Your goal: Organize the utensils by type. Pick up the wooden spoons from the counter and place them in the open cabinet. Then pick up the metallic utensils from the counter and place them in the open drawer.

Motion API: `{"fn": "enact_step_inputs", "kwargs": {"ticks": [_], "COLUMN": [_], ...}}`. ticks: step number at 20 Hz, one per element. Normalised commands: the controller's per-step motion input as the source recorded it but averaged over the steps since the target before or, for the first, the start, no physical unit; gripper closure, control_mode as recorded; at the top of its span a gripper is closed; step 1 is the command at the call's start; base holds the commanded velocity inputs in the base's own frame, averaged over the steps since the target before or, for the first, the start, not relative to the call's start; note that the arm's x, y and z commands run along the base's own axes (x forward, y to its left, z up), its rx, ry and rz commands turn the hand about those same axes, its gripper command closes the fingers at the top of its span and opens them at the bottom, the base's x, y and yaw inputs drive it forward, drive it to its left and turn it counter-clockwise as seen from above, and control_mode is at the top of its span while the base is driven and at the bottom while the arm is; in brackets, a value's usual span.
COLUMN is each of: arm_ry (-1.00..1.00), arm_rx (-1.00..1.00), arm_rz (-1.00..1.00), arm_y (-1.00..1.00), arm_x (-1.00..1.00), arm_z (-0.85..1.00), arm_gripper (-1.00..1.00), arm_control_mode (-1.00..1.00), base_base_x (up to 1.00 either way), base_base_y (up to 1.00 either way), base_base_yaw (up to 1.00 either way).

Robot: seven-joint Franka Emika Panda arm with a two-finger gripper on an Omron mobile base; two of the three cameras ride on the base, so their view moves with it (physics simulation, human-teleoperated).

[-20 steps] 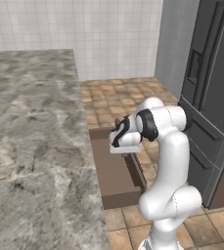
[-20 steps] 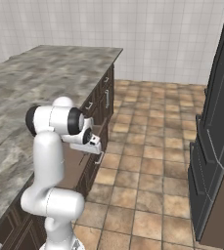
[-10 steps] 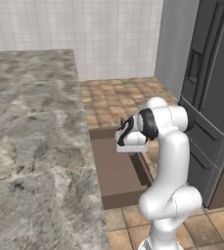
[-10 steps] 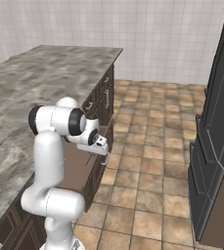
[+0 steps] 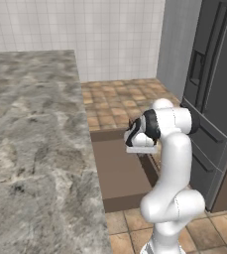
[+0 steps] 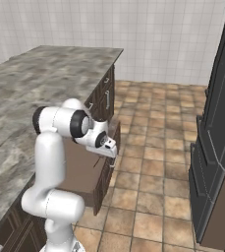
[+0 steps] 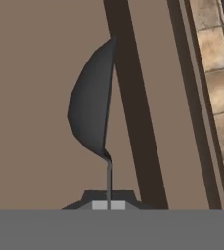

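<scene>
While the arm hangs over the open drawer (image 5: 121,171) in the left base view, its wrist has moved a little farther from the worktop than a second ago, at about the same height. The gripper (image 5: 131,133) points down over the flat brown drawer bottom, beside the thick edge of the marbled worktop (image 5: 35,149), whose visible stretch carries no utensils, so the spoons look already dealt with, though the wall cabinet is out of sight. From the right base view the same small outward move shows, with the drawer's front further out: the gripper (image 6: 105,149) now sits just above the drawer's front wall (image 6: 105,178), with the worktop (image 6: 45,74) running away behind it and the lower cabinets with handles beyond. Along the hand view the fingers (image 7: 108,205) are pinched tight on the thin stem of the dark utensil (image 7: 91,114), whose broad dark head hangs straight ahead of the gripper, over the drawer bottom (image 7: 30,97); a dark stripe, probably its shadow or an inner wall, runs beside it, and floor tiles show past the drawer's rim. Whether the head already touches the bottom I cannot tell. Judging by this, the metal piece is held directly above its goal and only needs letting go.
</scene>
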Motion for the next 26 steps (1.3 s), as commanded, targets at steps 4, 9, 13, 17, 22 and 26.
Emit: {"fn": "enact_step_inputs", "kwargs": {"ticks": [4, 9, 13, 17, 22, 26], "arm_ry": [0.00, 0.00, 0.00, 0.00, 0.00, 0.00], "arm_rx": [0.00, 0.00, 0.00, 0.00, 0.00, 0.00], "arm_rz": [0.00, 0.00, 0.00, 0.00, 0.01, 0.00], "arm_y": [-0.41, -0.40, -0.35, -0.16, 0.06, 0.14], "arm_x": [0.34, 0.34, 0.34, 0.40, 0.34, 0.06], "arm_z": [-0.28, -0.27, -0.24, -0.23, -0.08, 0.14], "arm_gripper": [1.00, 1.00, 1.00, 1.00, 1.00, 1.00], "arm_control_mode": [-1.00, -1.00, -1.00, -1.00, -1.00, -1.00], "base_base_x": [0.00, 0.00, 0.00, 0.00, 0.00, 0.00], "base_base_y": [0.00, 0.00, 0.00, 0.00, 0.00, 0.00], "base_base_yaw": [0.00, 0.00, 0.00, 0.00, 0.00, 0.00]}}
